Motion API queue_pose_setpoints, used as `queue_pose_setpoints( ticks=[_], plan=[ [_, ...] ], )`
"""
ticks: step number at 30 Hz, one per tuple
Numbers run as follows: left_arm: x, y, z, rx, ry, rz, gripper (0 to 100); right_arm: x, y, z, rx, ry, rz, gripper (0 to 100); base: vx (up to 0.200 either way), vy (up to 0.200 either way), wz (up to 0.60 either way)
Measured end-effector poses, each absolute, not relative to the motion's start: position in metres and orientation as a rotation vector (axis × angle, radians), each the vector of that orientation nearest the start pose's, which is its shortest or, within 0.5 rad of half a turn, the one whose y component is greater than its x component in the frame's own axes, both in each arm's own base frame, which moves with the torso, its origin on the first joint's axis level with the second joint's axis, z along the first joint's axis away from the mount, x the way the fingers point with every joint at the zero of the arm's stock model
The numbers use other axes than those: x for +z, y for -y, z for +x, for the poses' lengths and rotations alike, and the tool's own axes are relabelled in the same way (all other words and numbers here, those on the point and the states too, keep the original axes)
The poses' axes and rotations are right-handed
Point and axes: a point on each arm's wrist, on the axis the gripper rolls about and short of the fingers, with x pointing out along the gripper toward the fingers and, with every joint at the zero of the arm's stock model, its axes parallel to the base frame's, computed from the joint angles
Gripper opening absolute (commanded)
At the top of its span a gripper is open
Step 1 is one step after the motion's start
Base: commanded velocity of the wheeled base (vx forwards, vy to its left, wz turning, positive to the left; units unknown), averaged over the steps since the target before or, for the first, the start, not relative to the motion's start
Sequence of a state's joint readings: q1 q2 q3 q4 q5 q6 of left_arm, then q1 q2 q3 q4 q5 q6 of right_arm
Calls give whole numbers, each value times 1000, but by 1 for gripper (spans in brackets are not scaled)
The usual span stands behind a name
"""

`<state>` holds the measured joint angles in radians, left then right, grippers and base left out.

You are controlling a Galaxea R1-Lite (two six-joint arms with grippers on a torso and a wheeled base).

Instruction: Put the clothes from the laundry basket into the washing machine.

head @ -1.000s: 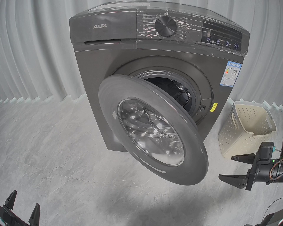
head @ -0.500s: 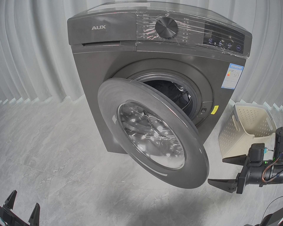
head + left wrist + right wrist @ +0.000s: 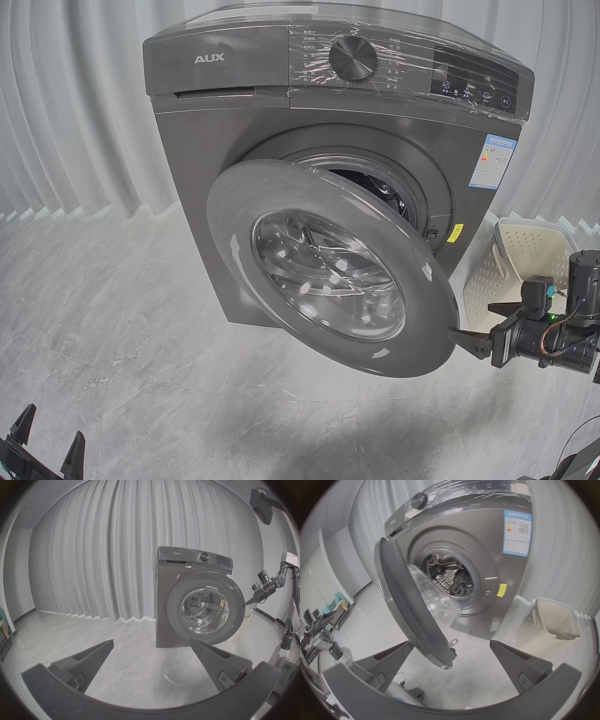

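The right wrist view looks past the half-open door [image 3: 403, 605] into the drum, where dark clothes [image 3: 461, 584] lie; in the head view the door covers most of that opening. At the head frame's right, the right claw [image 3: 478, 322] is spread wide and empty. Its lower fingertip touches the door's rim, in front of the cream laundry basket [image 3: 531, 250] beside the washing machine [image 3: 212, 137]. The left claw [image 3: 53, 425], lower left, is open, holding nothing.

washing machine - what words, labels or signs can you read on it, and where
Brand logo in pale capitals, on the drawer front of the washing machine.
Print around the dial: too small to read.
Icons on the control panel: too small to read.
Blue and white label, front upper right: print too small.
Yellow sticker beside the door opening: unreadable.
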<state>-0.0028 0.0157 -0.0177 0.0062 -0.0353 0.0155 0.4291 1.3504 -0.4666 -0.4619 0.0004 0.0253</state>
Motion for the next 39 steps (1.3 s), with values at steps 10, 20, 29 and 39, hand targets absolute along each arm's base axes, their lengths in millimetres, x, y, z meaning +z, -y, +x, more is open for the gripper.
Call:
queue_pose_setpoints(
  ticks=[10, 20, 29, 39],
  plan=[
    [80, 1, -23, -40, -5, 15, 100, 160, -46, 183, 198, -392, -28, 100, 0, 0, 0],
    [80, 1, -23, -40, -6, 16, 100, 144, -48, 142, 325, -334, -72, 100, 0, 0, -300],
    [80, 1, -23, -40, -6, 17, 100, 140, -50, 131, 367, -290, -57, 100, 0, 0, -67],
    [80, 1, -23, -41, -6, 19, 100, 140, -55, 132, 414, -285, -60, 100, 20, 0, 0]
  ],
)
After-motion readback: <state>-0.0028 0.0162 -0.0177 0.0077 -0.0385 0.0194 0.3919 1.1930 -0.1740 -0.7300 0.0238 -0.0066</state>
